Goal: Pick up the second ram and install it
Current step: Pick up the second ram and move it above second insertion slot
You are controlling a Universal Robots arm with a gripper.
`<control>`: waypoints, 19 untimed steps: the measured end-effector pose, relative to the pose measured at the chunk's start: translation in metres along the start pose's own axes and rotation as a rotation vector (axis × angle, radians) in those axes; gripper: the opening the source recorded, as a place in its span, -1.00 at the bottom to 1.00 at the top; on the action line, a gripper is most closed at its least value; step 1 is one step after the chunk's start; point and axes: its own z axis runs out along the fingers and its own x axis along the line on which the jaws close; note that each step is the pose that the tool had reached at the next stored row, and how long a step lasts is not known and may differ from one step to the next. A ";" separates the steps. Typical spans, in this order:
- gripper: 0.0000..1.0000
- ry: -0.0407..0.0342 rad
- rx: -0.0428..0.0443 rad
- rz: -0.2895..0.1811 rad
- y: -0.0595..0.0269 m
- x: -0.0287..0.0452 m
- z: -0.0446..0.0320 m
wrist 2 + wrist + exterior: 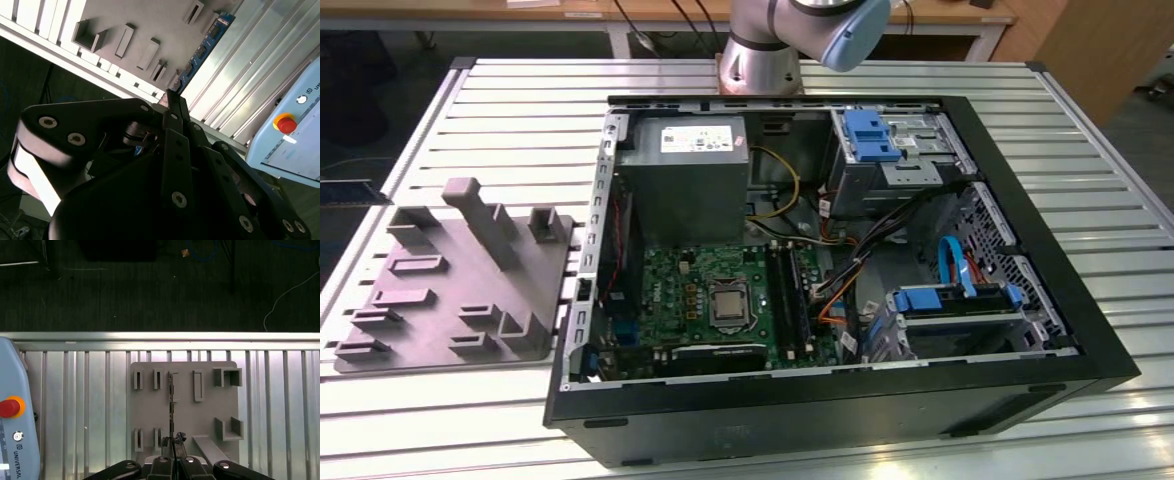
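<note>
Ram (204,50), thin blue board, black chips

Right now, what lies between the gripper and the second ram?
Nothing. In the first wrist view the gripper sits right at the near end of the second ram, with only bare gray fixture plate beneath them.

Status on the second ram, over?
Gripper shut, holding ram, above fixture. Ram on edge in gripper. Nothing between them.
</note>
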 end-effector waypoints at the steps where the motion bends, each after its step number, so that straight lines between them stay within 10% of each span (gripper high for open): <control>1: -0.76 -0.0001 0.0001 0.000 0.0001 -0.0001 -0.0021; 19: -0.76 -0.0002 -0.0001 0.000 -0.0086 -0.0008 -0.0100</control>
